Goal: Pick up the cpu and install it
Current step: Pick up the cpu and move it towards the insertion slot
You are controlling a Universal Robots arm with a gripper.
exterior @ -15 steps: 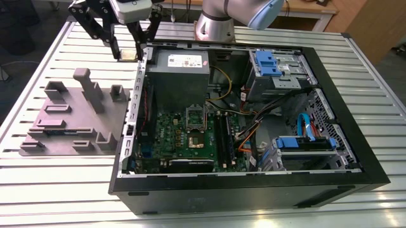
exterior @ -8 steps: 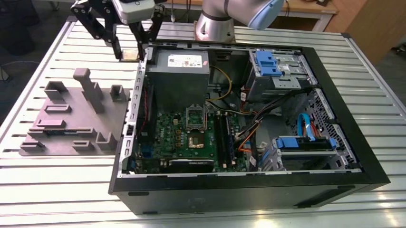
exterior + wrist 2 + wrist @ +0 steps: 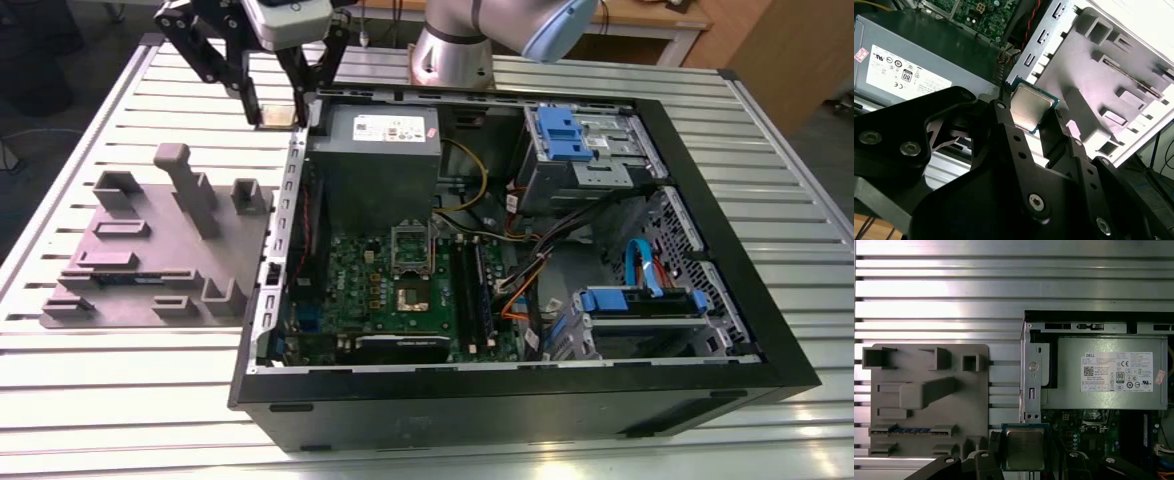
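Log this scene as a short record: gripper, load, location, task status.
gripper: black two-finger gripper, shut on the cpu, a small thin square chip with silvery metal top
location: near the side wall of the open black computer case, between the grey plastic fixture and the grey metal box with white label
status: cpu lifted, not yet on the green motherboard

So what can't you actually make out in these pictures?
- Chip: its underside faces away from the camera in both wrist views, and two of its edges are covered by the gripper shut on it.
- Socket on the green board: too small in the exterior view to make out its individual pins.
- Arm: its upper part is cut off by the exterior view's top edge.
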